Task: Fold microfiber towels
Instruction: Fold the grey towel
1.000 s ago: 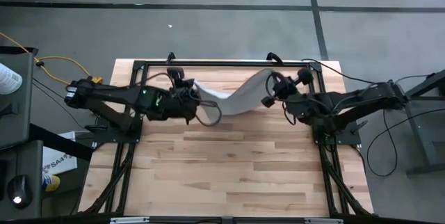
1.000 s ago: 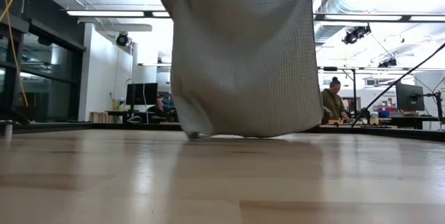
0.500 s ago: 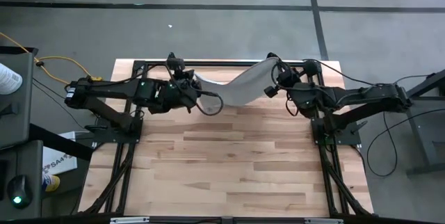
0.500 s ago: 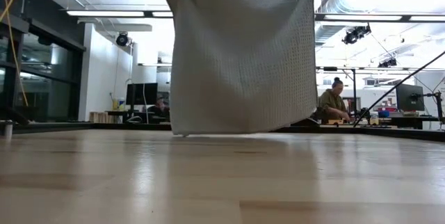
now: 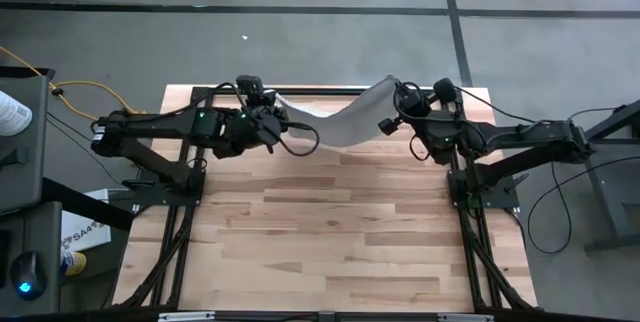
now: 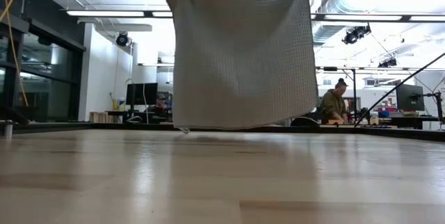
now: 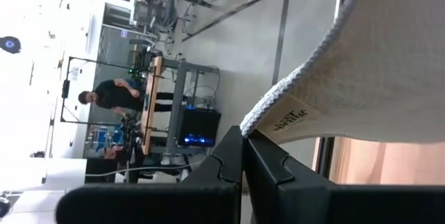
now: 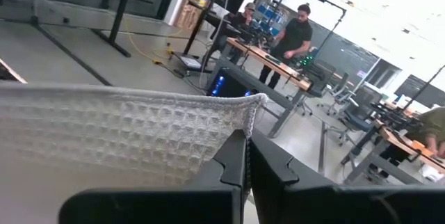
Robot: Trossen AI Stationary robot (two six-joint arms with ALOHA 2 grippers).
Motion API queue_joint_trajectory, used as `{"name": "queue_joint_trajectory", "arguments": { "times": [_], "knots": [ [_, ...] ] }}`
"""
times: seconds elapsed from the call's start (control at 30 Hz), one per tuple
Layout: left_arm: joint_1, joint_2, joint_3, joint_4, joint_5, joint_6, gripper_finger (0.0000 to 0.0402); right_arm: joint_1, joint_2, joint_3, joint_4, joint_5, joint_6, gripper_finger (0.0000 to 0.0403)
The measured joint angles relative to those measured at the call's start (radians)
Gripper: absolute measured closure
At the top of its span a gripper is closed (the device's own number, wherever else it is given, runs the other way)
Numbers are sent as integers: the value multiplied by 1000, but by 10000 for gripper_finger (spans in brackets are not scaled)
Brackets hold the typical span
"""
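The towel (image 6: pixel 240 53) hangs like a curtain across the upper middle of the low view, its bottom edge just clear of the desk (image 6: pixel 222 182). It looks held up this way so it drops flat and square before being laid down for a fold.

In the overhead view, the left tool (image 5: pixel 272 120) sits at upper left of centre, its arm reaching in low from the left edge and bent toward the back rail. Its wrist camera shows the fingers pressed together on the corner that carries the small white tag (image 7: pixel 288 121).

The towel (image 5: pixel 340 122) sags in a shallow wave between the two.

The right tool (image 5: pixel 392 112) sits at upper right of centre, its arm stretched in from the right, its fingers pinching the other top corner (image 8: pixel 252 104).
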State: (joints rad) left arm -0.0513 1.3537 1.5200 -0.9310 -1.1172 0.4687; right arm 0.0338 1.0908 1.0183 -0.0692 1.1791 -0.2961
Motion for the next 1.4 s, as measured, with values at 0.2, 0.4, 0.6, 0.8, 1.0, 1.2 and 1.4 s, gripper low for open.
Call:
{"name": "queue_joint_trajectory", "arguments": {
  "times": [0.2, 0.4, 0.6, 0.8, 1.0, 1.2, 1.4],
  "knots": [
    [0, -3, 0, -134, 5, -123, 401, -38, 0, 0, -40, -8, 11, 399],
    [0, -3, 0, -258, 8, -229, 401, -70, 1, 0, -131, -18, 79, 399],
    [82, -3, 0, -166, 41, -119, 401, -160, 1, 0, -131, -118, 82, 399],
    [213, 7, -1, -16, 95, -11, 401, -270, 1, 0, -112, -221, 79, 399],
    [293, 6, -1, 222, 134, 178, 401, -397, 1, 0, 54, -360, 3, 399],
    [281, 5, -4, 17, 335, -61, 401, -401, 1, 2, -159, -542, 216, 399],
    [155, 5, -125, -194, 447, -343, 401, -256, 1, -99, -366, -621, 465, 399]
  ]
}}
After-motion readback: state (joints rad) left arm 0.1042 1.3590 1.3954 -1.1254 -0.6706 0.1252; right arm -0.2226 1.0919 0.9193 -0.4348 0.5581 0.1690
